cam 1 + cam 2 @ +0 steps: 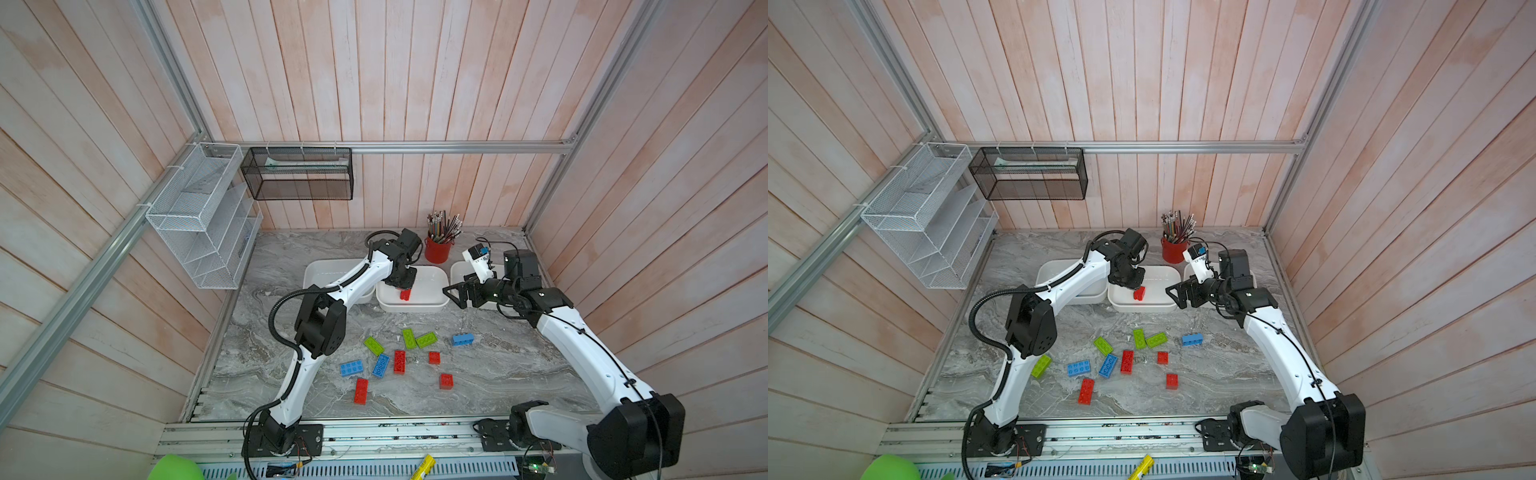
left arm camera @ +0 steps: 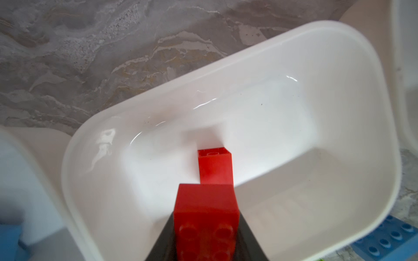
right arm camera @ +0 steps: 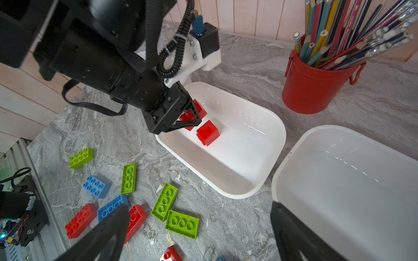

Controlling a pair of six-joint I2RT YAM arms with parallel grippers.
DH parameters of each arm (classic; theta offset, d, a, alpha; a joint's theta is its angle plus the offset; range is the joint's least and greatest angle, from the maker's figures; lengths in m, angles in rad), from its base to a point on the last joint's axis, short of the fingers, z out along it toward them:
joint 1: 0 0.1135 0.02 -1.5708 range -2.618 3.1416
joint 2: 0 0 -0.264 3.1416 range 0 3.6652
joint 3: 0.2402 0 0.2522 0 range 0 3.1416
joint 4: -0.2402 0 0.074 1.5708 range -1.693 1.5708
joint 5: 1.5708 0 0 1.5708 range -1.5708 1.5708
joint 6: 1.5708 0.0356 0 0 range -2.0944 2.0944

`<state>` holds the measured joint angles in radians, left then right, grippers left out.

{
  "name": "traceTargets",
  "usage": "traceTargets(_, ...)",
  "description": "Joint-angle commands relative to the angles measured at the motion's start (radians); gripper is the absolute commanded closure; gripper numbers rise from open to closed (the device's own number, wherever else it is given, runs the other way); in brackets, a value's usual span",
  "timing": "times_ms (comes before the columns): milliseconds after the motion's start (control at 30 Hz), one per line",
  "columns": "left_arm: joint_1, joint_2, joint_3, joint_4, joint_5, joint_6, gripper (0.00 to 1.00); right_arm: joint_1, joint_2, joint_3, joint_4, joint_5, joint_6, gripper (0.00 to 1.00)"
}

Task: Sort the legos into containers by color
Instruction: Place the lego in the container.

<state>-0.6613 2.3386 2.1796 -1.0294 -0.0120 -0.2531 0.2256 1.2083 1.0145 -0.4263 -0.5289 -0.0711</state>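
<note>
1. Three white containers (image 1: 322,274) are sitting in a row at the back of the desk (image 1: 519,374), which is showing a grey marbled top.
2. Left tool (image 3: 194,113) is hanging over the middle container (image 1: 411,306), jaws clamping a red lego (image 2: 205,210). A second red lego (image 3: 208,135) is lying inside that container.
3. Right tool (image 1: 455,295) is hovering by the gap between the middle container and the right container (image 3: 339,192), jaws standing wide apart, gripping nothing.
4. Loose legos (image 1: 1127,361) in red, blue and green are lying scattered mid-desk, apart from the containers.
5. Pale pink plank walls (image 1: 415,83) are closing in the desk on three sides, with an aluminium rail (image 1: 457,146) running across the back.
6. White wire basket (image 1: 195,199) and black mesh basket (image 1: 299,174) are hanging near the left corner.
7. Red pencil cup (image 1: 437,251) is standing behind the middle container.
</note>
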Motion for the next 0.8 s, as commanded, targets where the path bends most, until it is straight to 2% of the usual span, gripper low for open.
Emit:
traceTargets(0,0.001,0.037,0.042,-0.047,-0.035,0.015,0.71,-0.005,-0.003,-0.001,0.008,0.007,0.001,0.02)
traceTargets(200,0.026,0.037,-0.01,-0.041,-0.103,0.019,0.71,-0.005,-0.009,-0.01,0.009,0.007,0.002,0.02)
traceTargets(300,0.03,0.027,-0.046,-0.022,-0.099,0.018,0.7,-0.005,-0.01,-0.012,0.009,0.006,0.002,0.02)
traceTargets(367,0.03,0.022,-0.067,0.003,-0.058,0.018,0.68,-0.005,-0.01,-0.011,0.009,0.004,0.003,0.02)
traceTargets(567,0.027,0.019,-0.081,0.023,-0.011,0.017,0.57,-0.005,-0.007,-0.001,0.003,-0.007,0.005,0.02)
traceTargets(767,0.025,-0.071,-0.113,0.041,0.006,0.016,0.43,-0.004,-0.006,0.0,0.004,-0.016,0.005,0.02)
